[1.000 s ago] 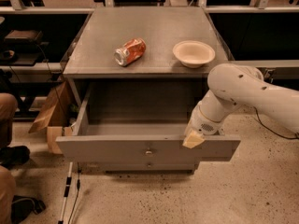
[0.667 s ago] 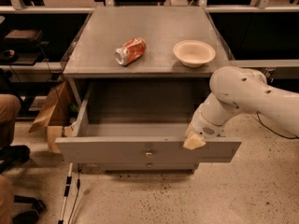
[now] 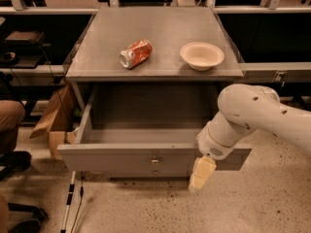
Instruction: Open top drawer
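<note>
The top drawer of the grey cabinet stands pulled far out. Its flat front panel faces me with a small metal knob at its centre, and the inside looks empty. My gripper is cream-coloured, at the end of the white arm coming in from the right. It hangs pointing down in front of the right part of the drawer's front panel, in my view reaching below its bottom edge. It is right of the knob and not on it. Another drawer, closed, is in view just below the panel.
A crushed red can and a beige bowl sit on the cabinet top. A cardboard box leans at the cabinet's left. A person's knee and shoe are at the far left.
My gripper has moved from the top edge of the drawer's front to in front of the panel. The drawer has stayed pulled out.
</note>
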Robot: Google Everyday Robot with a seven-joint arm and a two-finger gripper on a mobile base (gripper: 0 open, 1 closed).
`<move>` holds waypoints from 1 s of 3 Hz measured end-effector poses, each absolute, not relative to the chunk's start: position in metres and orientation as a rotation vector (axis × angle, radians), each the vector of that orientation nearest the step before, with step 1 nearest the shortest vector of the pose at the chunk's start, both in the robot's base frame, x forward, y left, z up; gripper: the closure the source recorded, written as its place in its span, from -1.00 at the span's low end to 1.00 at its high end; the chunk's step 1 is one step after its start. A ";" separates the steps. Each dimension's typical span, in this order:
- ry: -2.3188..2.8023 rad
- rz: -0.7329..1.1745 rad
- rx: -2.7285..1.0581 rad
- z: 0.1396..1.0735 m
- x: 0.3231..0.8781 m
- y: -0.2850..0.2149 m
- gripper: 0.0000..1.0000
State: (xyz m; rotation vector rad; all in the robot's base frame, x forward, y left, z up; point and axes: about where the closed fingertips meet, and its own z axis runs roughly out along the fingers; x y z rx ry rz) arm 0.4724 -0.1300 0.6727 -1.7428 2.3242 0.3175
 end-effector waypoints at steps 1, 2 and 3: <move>2.329 0.323 -1.774 0.666 0.454 -0.131 -1.00; 2.333 0.317 -1.797 0.663 0.442 -0.137 -0.68; 2.345 0.311 -1.804 0.665 0.434 -0.142 -0.09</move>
